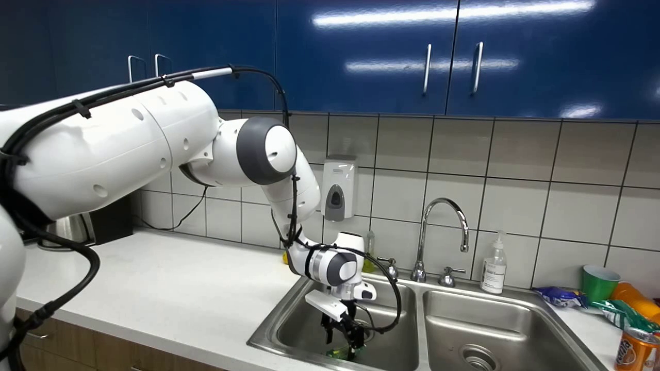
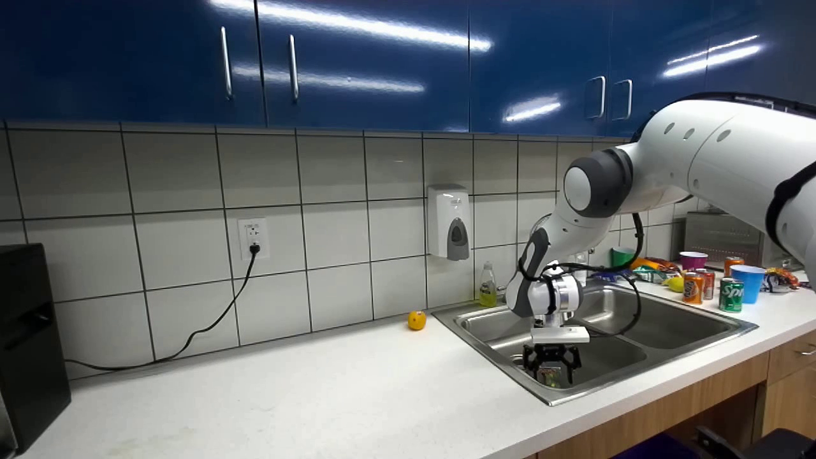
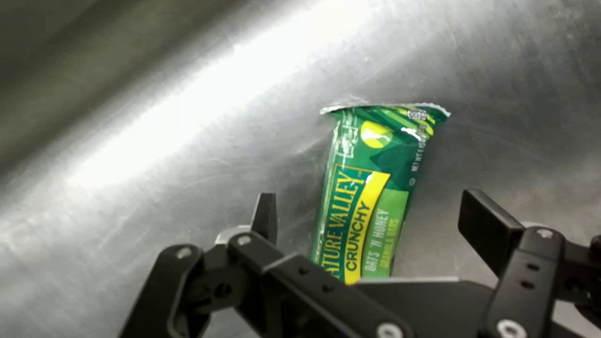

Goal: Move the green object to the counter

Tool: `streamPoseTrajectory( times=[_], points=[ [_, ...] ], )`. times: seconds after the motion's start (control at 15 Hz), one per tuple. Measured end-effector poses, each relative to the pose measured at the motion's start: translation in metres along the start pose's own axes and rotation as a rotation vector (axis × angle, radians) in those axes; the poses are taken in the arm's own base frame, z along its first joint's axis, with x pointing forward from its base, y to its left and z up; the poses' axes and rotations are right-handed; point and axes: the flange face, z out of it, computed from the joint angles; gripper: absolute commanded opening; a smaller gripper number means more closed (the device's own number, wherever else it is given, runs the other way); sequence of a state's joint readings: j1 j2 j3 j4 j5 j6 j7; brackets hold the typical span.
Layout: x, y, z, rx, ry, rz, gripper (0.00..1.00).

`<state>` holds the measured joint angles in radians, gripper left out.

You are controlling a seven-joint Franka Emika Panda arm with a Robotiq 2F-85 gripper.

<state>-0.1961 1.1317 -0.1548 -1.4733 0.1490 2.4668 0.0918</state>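
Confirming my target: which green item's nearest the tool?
The Nature Valley bar, under the tool in the sink; the green cup, packet and can are on the counter.

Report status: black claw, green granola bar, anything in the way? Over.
Black two-fingered claw open, gripping nothing. Shiny green wrapped granola bar in steel sink basin, between fingers in wrist view. Steel sink rim probably the hurdle before white countertop.
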Motion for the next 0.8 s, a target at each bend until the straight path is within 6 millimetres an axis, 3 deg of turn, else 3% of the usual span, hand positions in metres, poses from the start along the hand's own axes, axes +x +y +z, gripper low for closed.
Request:
streamPoseTrajectory(
  times=[0.07, 0.53, 0.8],
  points=[
    [0.0010, 0.0001, -0.0009, 0.000, 0.000, 0.000, 0.74],
    [0.0053, 0.0019, 0.0009, 0.001, -0.001, 0.003, 0.19],
    [0.0074, 0.0034, 0.0016, 0.001, -0.007, 0.005, 0.18]
  ],
)
